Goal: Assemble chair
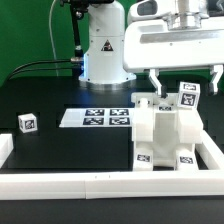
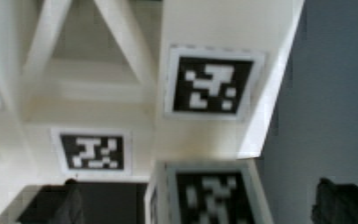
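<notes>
Chair (image 1: 160, 135) mostly built, jaws wide.
Its top piece (image 1: 187, 98) sits between the jaws, apparently ungripped; one small block (image 1: 27, 123) lies well apart on the tabletop (image 1: 70, 150), unfitted.

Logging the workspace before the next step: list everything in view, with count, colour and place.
chair assembly: one, white with black-and-white tags, on the table at the exterior view's right, under the hand
loose tagged piece: one, small, white with tags, on the table near the exterior view's left edge
marker board: one, white with black markers, flat on the table between the loose piece and the chair assembly
border rail: white, along the table's near edge and up both sides
table: one, black
robot arm base: one, white, behind the marker board
hand: one, white with dark fingers, open, either side of the chair assembly's top tagged part
</notes>
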Controlling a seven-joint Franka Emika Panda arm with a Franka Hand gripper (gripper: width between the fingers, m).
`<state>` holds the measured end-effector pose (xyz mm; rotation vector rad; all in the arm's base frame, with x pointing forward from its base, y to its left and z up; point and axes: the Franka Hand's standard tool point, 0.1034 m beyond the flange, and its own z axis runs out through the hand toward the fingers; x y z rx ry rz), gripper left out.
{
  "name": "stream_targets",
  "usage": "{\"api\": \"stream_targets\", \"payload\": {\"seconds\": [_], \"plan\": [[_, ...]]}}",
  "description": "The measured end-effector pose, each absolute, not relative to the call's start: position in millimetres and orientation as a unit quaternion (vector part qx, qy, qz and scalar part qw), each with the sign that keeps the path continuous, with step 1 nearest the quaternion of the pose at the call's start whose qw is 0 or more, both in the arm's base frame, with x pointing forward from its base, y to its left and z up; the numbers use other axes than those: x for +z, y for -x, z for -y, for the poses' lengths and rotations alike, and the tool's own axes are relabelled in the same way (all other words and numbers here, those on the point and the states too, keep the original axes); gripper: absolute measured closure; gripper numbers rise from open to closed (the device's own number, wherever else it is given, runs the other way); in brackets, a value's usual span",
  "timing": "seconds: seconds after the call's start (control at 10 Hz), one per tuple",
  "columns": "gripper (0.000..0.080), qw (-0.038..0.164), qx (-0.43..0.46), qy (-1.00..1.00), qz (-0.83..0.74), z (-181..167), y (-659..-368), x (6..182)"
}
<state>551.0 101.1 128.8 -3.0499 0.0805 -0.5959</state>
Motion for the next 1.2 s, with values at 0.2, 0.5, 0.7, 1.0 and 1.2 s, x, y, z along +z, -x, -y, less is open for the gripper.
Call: {"api": "stream_targets", "payload": {"seconds": [0.2,0.5,0.7,1.0,1.2], "plan": [[0.0150,0.019,-0.093,0.994,-0.046,-95,-549,130.8],[0.0150,0.018,0.027,0.995,-0.098,-112,-552,142.8],[0.0150,0.016,0.035,0.995,-0.097,-106,-555,140.7],[0.0150,0.012,0.007,0.995,-0.094,-99,-556,124.1],[0.0150,0.010,0.006,0.994,-0.108,-105,-553,116.5]]}}
